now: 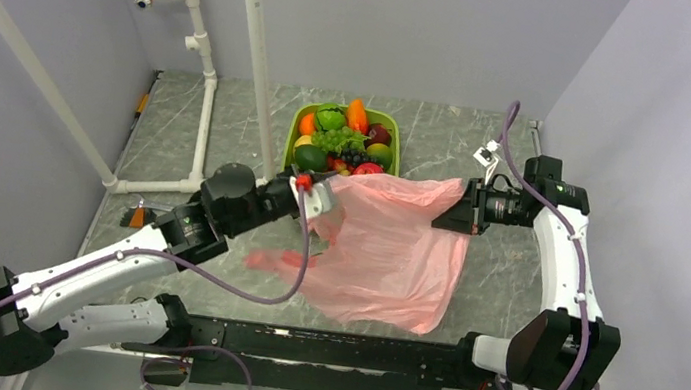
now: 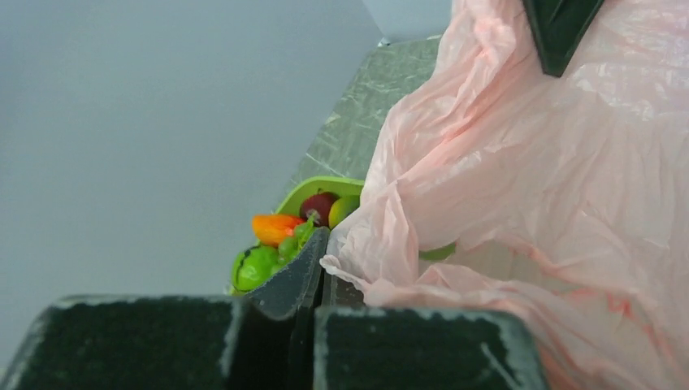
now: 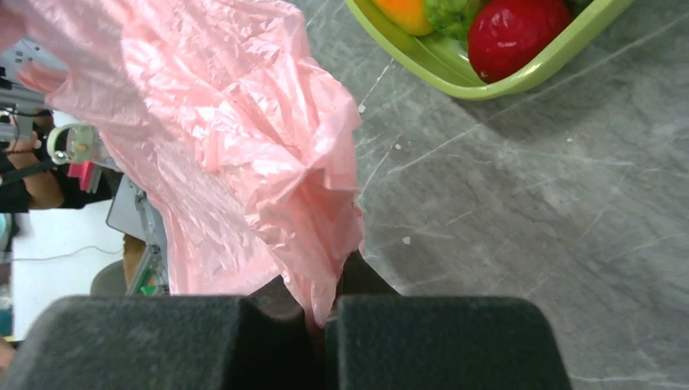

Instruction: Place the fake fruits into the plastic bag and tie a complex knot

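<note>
The pink plastic bag hangs stretched between my two grippers above the table, its lower part draped down toward the near edge. My left gripper is shut on the bag's left top edge. My right gripper is shut on the bag's right top edge. The fake fruits lie piled in the lime-green tray just behind the bag: orange, green, red and dark purple pieces. They also show in the left wrist view and the right wrist view. No knot shows.
White pipe frame stands at the back left of the marble table. A small orange object lies by the left arm. Walls close in on both sides.
</note>
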